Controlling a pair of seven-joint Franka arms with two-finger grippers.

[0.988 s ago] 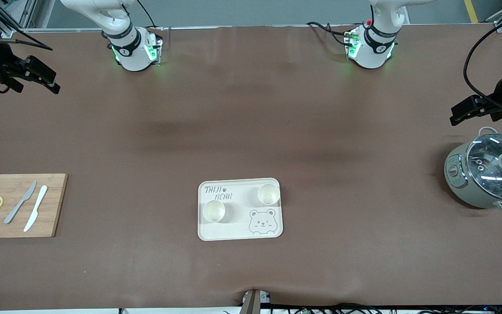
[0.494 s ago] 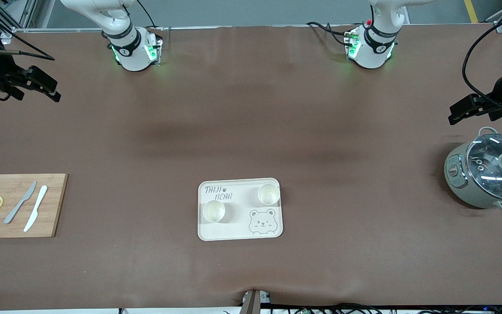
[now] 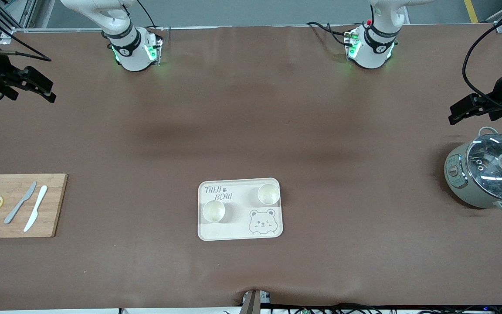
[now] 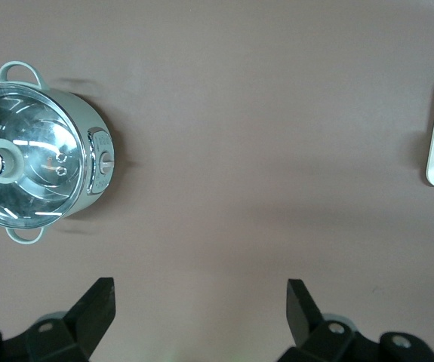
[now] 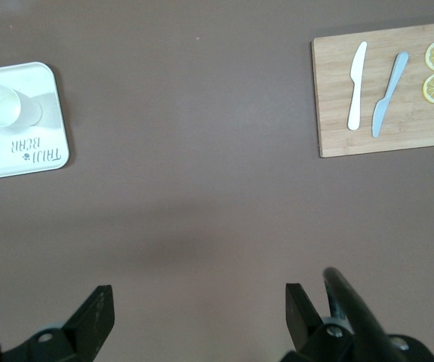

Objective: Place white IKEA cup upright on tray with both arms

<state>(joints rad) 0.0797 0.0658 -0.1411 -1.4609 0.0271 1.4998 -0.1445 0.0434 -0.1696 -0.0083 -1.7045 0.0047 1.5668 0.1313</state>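
Two white cups stand upright on the tray (image 3: pixel 240 209): one cup (image 3: pixel 269 194) toward the left arm's end, the other cup (image 3: pixel 214 210) nearer the front camera. The task looks finished. The left gripper (image 4: pixel 200 317) hangs open and empty over bare table near the pot (image 3: pixel 488 174). The right gripper (image 5: pixel 195 320) is open and empty too, over the table's edge at its own end. I think the arms should keep high and away from the tray.

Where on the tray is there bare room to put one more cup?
On the tray, the strip along its nearer rim, beside the bear drawing, is bare. The farther half is crowded: two cups and lettering. Around the tray, the table is open.
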